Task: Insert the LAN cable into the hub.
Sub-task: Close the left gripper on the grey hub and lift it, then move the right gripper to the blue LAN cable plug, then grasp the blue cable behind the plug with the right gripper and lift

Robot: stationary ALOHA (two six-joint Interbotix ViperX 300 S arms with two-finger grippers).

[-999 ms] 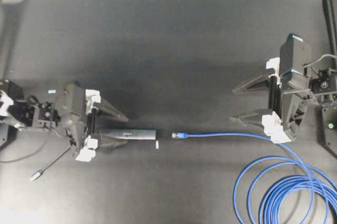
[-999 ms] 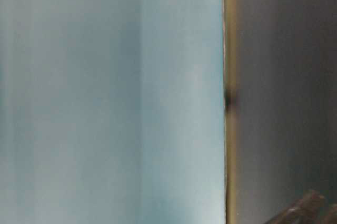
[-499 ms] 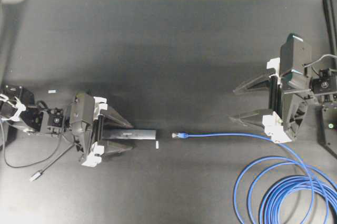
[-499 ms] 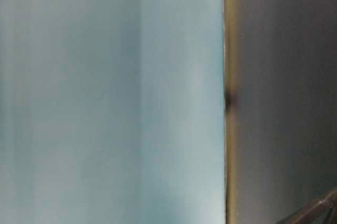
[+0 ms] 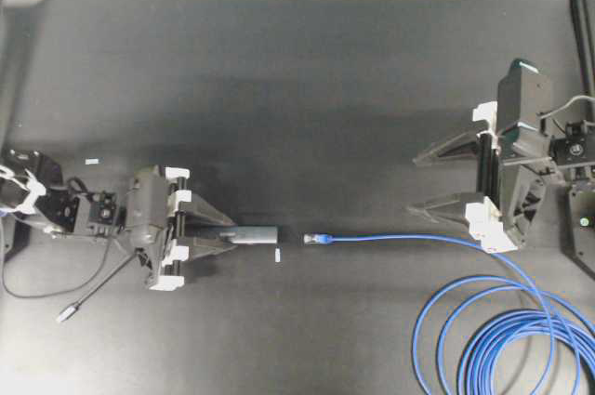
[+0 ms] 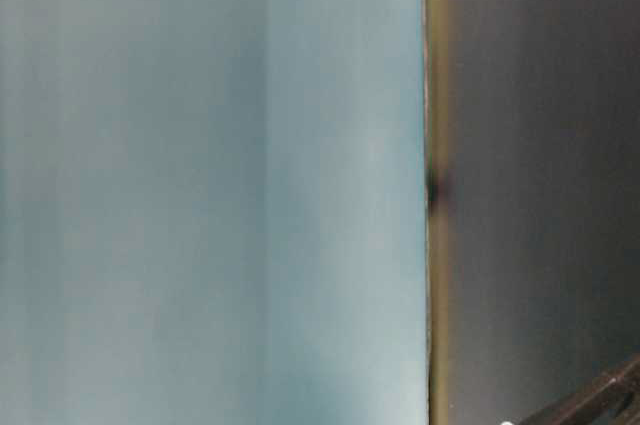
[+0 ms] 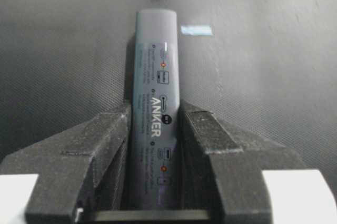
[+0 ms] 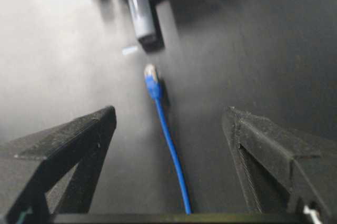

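The hub point(image 5: 256, 234) is a dark-grey bar lying flat on the black table, left of centre. My left gripper point(image 5: 231, 233) is shut on it, with the fingers pressed against both long sides point(image 7: 157, 92). The free end of the hub points at the plug point(image 5: 318, 239) of the blue LAN cable point(image 5: 400, 238), a short gap away. My right gripper point(image 5: 413, 185) is open and empty. It hangs over the straight run of the cable point(image 8: 169, 145), which passes between the fingers without touching them. The plug point(image 8: 151, 79) and hub point(image 8: 141, 18) lie ahead of it.
A tiny white scrap point(image 5: 277, 254) lies beside the hub's free end. The hub's grey cord ends in a silver plug point(image 5: 65, 313) at front left. The cable's loops point(image 5: 502, 339) fill the front right. The table-level view shows mostly a teal wall point(image 6: 200, 185).
My left gripper has swung in line with the hub, slid forward along it and narrowed its jaws onto its sides. The right arm has barely moved.
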